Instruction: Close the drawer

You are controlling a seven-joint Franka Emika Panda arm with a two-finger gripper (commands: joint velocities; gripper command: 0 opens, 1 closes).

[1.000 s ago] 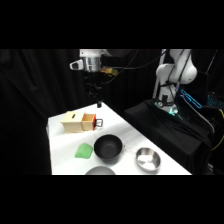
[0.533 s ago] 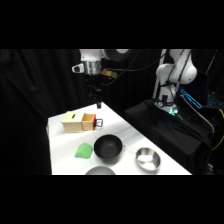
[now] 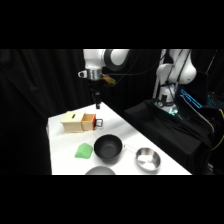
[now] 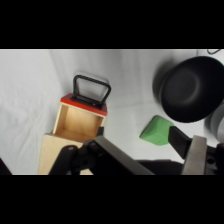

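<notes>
The drawer [image 3: 88, 121] is orange-brown and stands pulled out of the pale wooden box [image 3: 74, 121], its dark loop handle [image 3: 99, 122] facing right. My gripper [image 3: 97, 103] hangs in the air above the handle, well clear of it. In the wrist view the open drawer [image 4: 79, 120] shows its bare inside, with the handle [image 4: 91, 90] above it and the box [image 4: 52, 155] below. The black linkage [image 4: 115, 157] fills the picture's bottom.
A black bowl [image 3: 108, 148] sits in front of the drawer, with a green cloth-like object [image 3: 84, 150] to its left. A metal bowl [image 3: 148, 158] stands at the right front. Another round dish [image 3: 100, 171] lies at the table's front edge.
The gripper has come down a little towards the drawer. The drawer and the bowls have not moved.
</notes>
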